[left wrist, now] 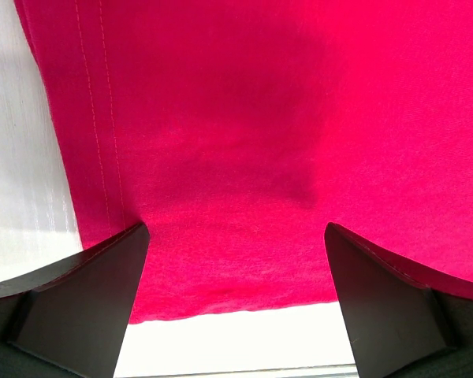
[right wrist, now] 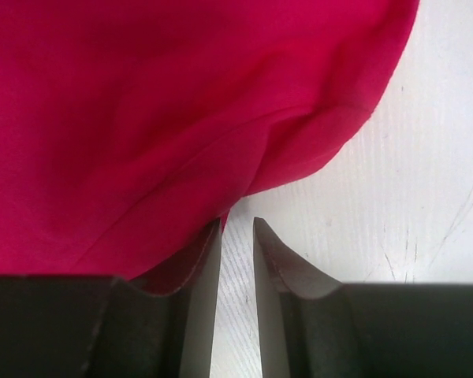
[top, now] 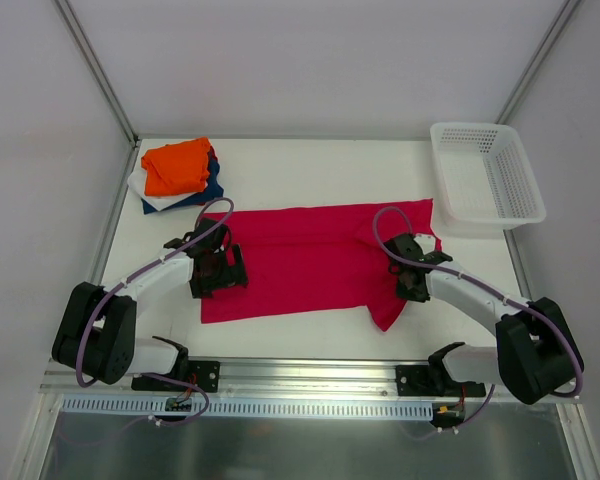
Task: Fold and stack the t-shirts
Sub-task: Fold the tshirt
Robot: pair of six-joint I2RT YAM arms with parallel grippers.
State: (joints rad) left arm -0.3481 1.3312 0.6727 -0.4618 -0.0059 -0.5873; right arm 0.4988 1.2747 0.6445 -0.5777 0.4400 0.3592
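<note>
A crimson-red t-shirt point(top: 310, 260) lies spread flat across the middle of the table, one sleeve hanging toward the near edge at the right. My left gripper point(top: 232, 270) is open over the shirt's left side; in the left wrist view point(left wrist: 235, 228) its jaws stand wide apart above the red cloth point(left wrist: 260, 118), close to a hem. My right gripper point(top: 408, 285) is at the shirt's right side; in the right wrist view point(right wrist: 236, 222) its jaws are only a narrow gap apart with bare table between them, and the red cloth point(right wrist: 142, 118) touches the left fingertip. Folded orange point(top: 177, 166), navy-blue point(top: 213, 188) and white point(top: 148, 196) t-shirts are stacked at the back left.
A white plastic mesh basket point(top: 485, 175) stands at the back right, just beyond the red shirt's corner. White walls with metal posts enclose the table. A metal rail runs along the near edge by the arm bases.
</note>
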